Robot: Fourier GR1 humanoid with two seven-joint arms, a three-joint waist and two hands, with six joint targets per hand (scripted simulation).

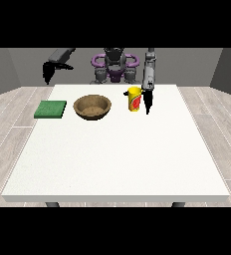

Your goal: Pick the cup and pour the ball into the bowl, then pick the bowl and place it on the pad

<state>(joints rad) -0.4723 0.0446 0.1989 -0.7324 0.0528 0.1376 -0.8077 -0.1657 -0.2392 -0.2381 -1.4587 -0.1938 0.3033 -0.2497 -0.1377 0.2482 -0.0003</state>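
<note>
Yellow cup (134,98) upright on white desk (117,159), just beside hand at view's right (148,101); fingers: can't tell. Round wooden bowl (92,106) btwn cup & flat green pad (51,109).

On the table (112,159), the bowl (92,106) lies between the pad (50,109) at left and the cup (134,98) at right.

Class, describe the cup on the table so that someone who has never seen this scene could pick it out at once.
On the white table, look along the far side, right of the brown bowl. The cup stands upright beside the black hand at the view's right. It alone is yellow, with a red mark.
</note>
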